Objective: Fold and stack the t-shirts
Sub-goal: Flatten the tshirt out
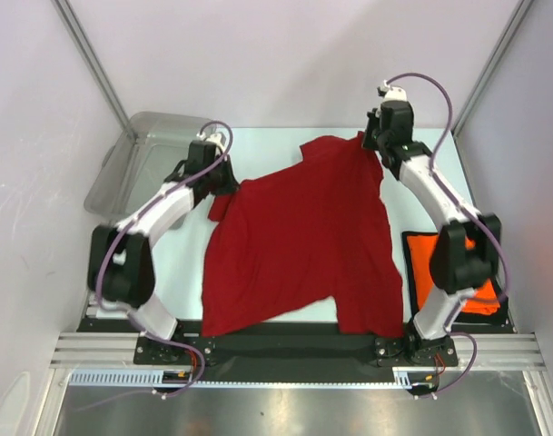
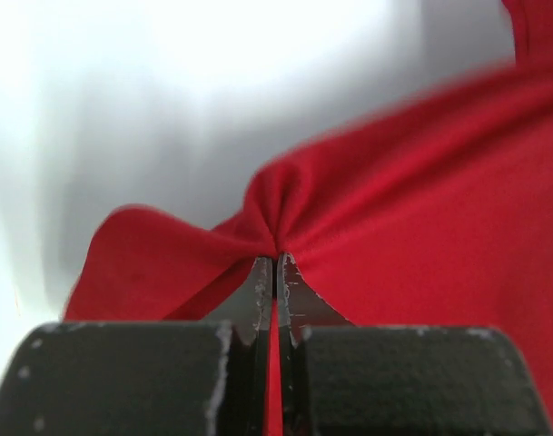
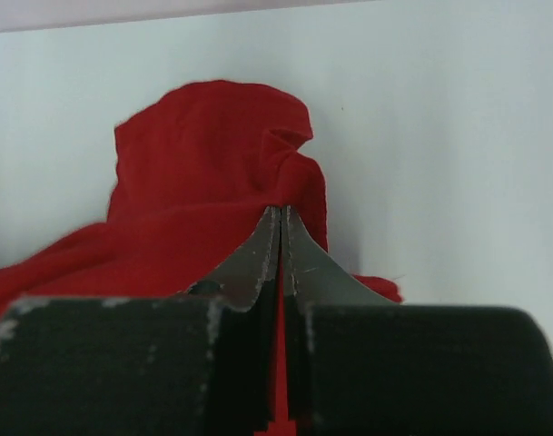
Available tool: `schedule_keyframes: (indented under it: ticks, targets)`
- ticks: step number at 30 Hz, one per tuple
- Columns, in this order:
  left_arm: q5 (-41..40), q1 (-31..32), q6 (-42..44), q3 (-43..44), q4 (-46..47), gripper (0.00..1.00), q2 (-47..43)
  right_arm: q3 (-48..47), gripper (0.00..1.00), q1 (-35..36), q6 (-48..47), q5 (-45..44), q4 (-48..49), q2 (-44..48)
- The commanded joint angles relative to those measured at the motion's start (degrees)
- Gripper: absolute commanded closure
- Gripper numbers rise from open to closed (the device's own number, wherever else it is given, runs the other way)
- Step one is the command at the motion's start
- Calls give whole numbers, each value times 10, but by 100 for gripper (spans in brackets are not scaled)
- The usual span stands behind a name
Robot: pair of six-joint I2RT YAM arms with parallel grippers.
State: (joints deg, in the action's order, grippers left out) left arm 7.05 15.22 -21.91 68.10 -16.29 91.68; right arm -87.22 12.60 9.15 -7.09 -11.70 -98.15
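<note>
A dark red t-shirt [image 1: 303, 241] spread over the worktop [image 1: 267, 150], left tool [image 2: 276, 263] clamped on its left fold, right tool [image 3: 281, 213] clamped on its far bunched corner, orange t-shirt [image 1: 421, 272] lying at the right.

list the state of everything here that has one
red shirt, unfolded, spread out, pinched by both claws
orange shirt, looks folded, lying at the right side
tub, looks empty
left claw, shut on red shirt
right claw, shut on red shirt
</note>
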Motion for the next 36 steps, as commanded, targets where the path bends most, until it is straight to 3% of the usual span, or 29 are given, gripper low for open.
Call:
schedule_keyframes:
  ticks: [1, 9, 11, 12, 13, 16, 18, 19, 20, 24, 27, 30, 36]
  targets:
    - [-37, -28, 17, 128, 58, 99, 81, -122, 100, -6, -15, -16, 86, -86]
    - [-69, -49, 45, 344, -39, 99, 251, -315, 100, -8, -19, 0, 47, -259]
    - [-94, -49, 49, 396, -81, 82, 282, -374, 100, -7, -15, 1, 5, -284]
    - [-97, -49, 54, 408, -90, 72, 288, -391, 95, -7, -16, 1, -12, -302]
    - [-99, -49, 63, 419, -99, 56, 289, -413, 88, -7, -16, 1, -33, -310]
    - [-117, -46, 69, 419, -130, 34, 277, -479, 41, -9, -12, -16, -130, -320]
    - [-127, -45, 69, 410, -143, 29, 248, -488, 29, -11, -4, -33, -206, -308]
    - [-128, -43, 69, 383, -146, 27, 230, -480, 21, -12, 9, -50, -246, -286]
    - [-138, -38, 68, 365, -146, 25, 212, -470, 20, -13, 19, -56, -270, -269]
    - [-128, -20, 67, 240, -139, 26, 86, -346, 21, -13, 74, -57, -357, -177]
    - [-118, -8, 47, 117, -143, 28, -31, -243, 25, -10, 108, -2, -386, -83]
    - [-111, -9, -7, -20, -167, 28, -144, -103, 25, 8, 135, 19, -401, 14]
    - [-75, -43, -170, -168, -205, 25, -317, 123, 25, 57, 202, 61, -405, 169]
